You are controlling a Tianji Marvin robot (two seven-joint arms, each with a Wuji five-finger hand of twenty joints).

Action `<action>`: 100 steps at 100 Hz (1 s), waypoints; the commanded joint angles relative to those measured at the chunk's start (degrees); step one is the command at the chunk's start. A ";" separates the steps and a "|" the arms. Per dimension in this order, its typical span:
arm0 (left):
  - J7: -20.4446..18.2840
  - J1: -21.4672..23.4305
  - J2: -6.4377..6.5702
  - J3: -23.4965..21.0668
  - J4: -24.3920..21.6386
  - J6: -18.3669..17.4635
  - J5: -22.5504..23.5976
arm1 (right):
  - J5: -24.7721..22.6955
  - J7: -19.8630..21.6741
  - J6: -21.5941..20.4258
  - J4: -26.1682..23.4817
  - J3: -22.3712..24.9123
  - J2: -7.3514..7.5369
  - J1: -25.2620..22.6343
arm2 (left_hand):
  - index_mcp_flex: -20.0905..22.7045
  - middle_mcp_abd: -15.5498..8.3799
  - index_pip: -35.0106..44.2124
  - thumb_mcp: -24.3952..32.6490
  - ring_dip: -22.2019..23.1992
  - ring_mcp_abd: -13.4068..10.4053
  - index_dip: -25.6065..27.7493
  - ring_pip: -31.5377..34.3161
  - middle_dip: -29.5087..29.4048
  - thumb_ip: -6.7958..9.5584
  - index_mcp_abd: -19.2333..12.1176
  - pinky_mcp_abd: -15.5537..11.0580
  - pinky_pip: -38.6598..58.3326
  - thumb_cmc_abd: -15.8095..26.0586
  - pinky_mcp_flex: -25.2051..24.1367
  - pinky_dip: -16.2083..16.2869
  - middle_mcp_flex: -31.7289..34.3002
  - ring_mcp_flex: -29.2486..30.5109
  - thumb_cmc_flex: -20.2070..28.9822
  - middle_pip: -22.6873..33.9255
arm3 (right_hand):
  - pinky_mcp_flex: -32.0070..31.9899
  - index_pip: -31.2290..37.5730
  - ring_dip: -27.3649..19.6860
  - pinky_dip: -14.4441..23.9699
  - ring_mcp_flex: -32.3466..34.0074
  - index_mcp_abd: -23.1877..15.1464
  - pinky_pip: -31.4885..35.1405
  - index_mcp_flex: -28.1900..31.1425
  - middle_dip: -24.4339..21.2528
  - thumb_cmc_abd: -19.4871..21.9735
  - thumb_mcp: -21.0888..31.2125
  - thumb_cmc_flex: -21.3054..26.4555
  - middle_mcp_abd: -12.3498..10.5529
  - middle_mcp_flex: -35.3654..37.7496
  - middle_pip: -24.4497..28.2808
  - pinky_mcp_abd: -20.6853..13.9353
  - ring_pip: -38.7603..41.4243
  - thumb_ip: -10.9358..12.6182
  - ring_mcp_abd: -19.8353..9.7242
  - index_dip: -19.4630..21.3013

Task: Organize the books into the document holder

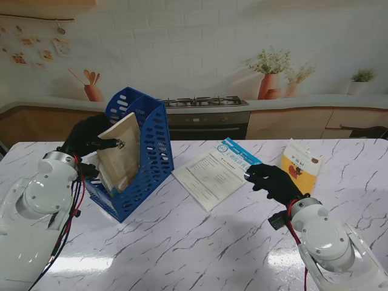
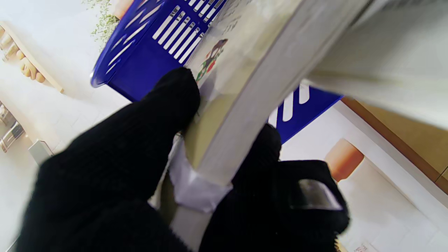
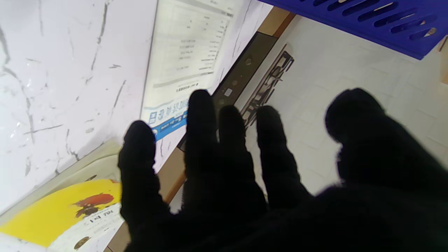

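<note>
The left hand (image 1: 91, 138) grips the tan paperback book (image 1: 120, 150) standing tilted inside the blue slotted plastic document holder (image 1: 151, 151), while the empty, spread-fingered right hand (image 1: 274, 180) hovers nearest the white-and-blue booklet (image 1: 215, 171) lying flat on the marble desk (image 1: 194, 242), the yellow book (image 1: 301, 165) just beyond.

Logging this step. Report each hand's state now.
Left hand: shut on the tan book, at the blue holder.
Right hand: open, holding nothing.

Two glossy white, rounded arms rise from the lower corners. Each ends in a black knitted glove — left hand (image 1: 90, 137), right hand (image 1: 274, 182) — with red and black cables at the wrists.
</note>
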 commanded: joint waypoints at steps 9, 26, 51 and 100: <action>0.14 0.33 -0.84 1.52 2.39 -2.32 0.11 | 0.31 -0.05 0.16 -0.09 0.05 -0.49 -0.53 | 2.88 -8.07 3.25 12.95 0.03 -4.78 0.25 0.61 0.78 3.12 -10.39 -9.02 9.99 5.63 1.46 -0.22 1.71 4.89 9.65 -0.26 | -0.07 0.51 0.32 -0.08 0.32 -2.08 0.00 1.76 0.79 0.18 -0.54 -1.58 -1.06 0.35 0.66 -5.11 -0.07 1.84 0.04 0.98; 1.96 1.12 -1.01 2.42 3.40 -3.87 1.57 | 0.26 -0.21 0.42 -0.20 0.46 -0.54 -0.72 | 2.82 -7.98 3.08 13.07 0.16 -3.35 0.12 1.02 0.16 2.83 -10.80 -8.55 10.36 5.02 1.50 -0.21 1.91 4.90 9.33 -1.28 | -0.02 0.54 0.37 -0.09 0.19 -2.04 0.12 1.69 0.90 0.53 -0.70 -1.56 -1.26 0.21 0.94 -5.50 0.09 1.81 -0.28 1.00; 4.58 2.34 -1.13 2.98 3.56 -4.45 5.37 | 0.42 -0.47 0.48 0.01 0.48 -0.62 -0.66 | 2.08 -6.41 2.12 12.33 1.06 -0.27 -5.25 -0.27 -6.18 0.81 -12.39 -3.58 11.93 2.59 1.19 -4.93 2.75 3.94 7.61 -9.47 | 0.00 0.64 0.38 -0.18 0.06 -2.05 0.16 1.72 0.90 0.71 -1.16 -1.24 -1.29 0.02 1.25 -5.70 0.35 1.82 -0.40 1.04; 5.60 3.77 -1.09 3.21 2.58 -4.76 7.44 | 0.73 0.60 0.78 -0.08 0.89 -0.41 -0.76 | -4.35 -1.36 -2.76 -2.47 2.03 3.28 -21.01 -9.82 -13.43 -1.07 -11.08 0.84 7.77 4.61 -7.76 -3.04 -4.46 -6.58 2.99 -13.94 | -0.26 0.50 0.23 -0.27 0.20 -1.89 0.04 1.75 0.59 0.42 -1.43 -1.06 -0.76 0.25 0.75 -4.98 0.19 1.95 0.32 0.94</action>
